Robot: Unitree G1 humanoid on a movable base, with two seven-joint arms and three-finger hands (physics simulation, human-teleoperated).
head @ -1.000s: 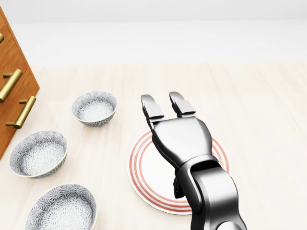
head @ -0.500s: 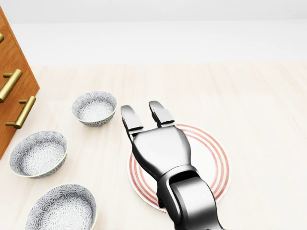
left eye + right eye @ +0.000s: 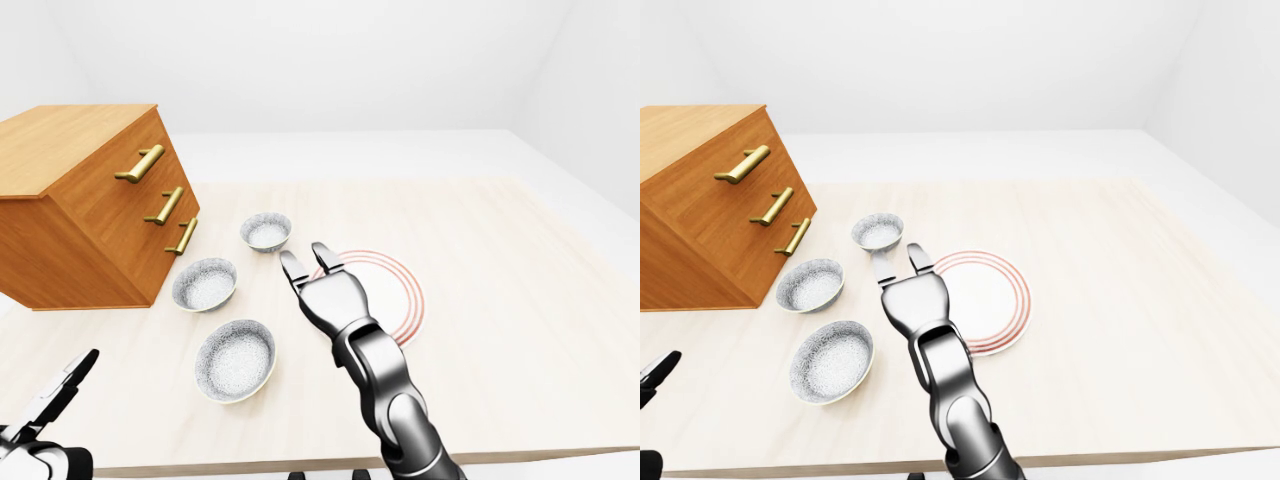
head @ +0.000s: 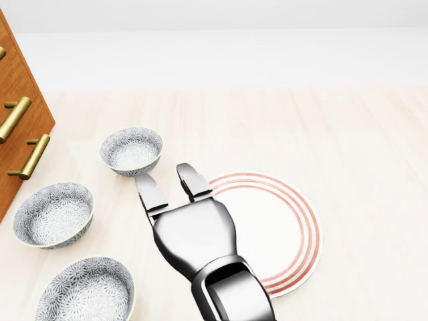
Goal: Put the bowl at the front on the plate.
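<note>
Three patterned grey bowls lie in a line at the left of the head view: the top bowl (image 4: 132, 150), the middle bowl (image 4: 53, 214) and the lowest bowl (image 4: 85, 291), which is cut by the bottom edge. A white plate (image 4: 284, 224) with red rings lies to their right. My right hand (image 4: 170, 180) hovers over the plate's left rim with its fingers open and empty, its fingertips just below the top bowl. My left hand (image 3: 48, 398) shows at the bottom left of the left-eye view, fingers spread, holding nothing.
A wooden dresser (image 3: 90, 200) with brass handles stands at the left, close beside the bowls. The light wooden table (image 3: 500, 300) stretches to the right of the plate; its near edge runs along the bottom of the eye views.
My right hand has slid left and down across the plate, from over its middle to its left rim, uncovering most of the plate. The bowls and the plate have not moved.
</note>
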